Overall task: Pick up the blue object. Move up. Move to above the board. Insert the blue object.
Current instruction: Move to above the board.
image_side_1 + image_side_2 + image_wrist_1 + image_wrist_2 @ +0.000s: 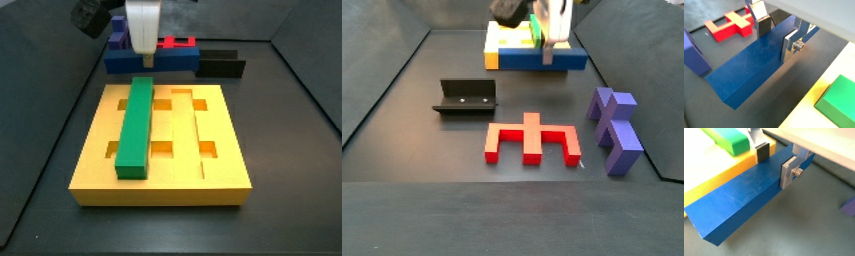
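Straddling the blue object (741,200), gripper (779,159) has one silver finger on each long face in both wrist views; pads look touching, so I read it as pinching the bar.

- Blue object: held in the gripper, lifted off the dark floor. In a wrist view it runs parallel to and just beside the board (714,175). In a side view it (123,62) sits at 12 o'clock of the board (221,150), right behind its far edge.
- Green bar (136,125): already seated lengthwise in a board groove at about 9 o'clock of board centre. Neighbouring grooves and square cut-outs look open.
- Gripper (142,40) holds the bar from above, beyond the board's far edge.
- Further out in a side view: fixture (465,97) at 9 o'clock of frame centre, red piece (532,143) at 6 o'clock, purple blocks (615,130) at 3 o'clock. All well apart from the bar.

Progress, my read: step one (grasp) is done, and so is the lift. Transit above the board and insertion are both still to do. Which groove is the target, I cannot tell.
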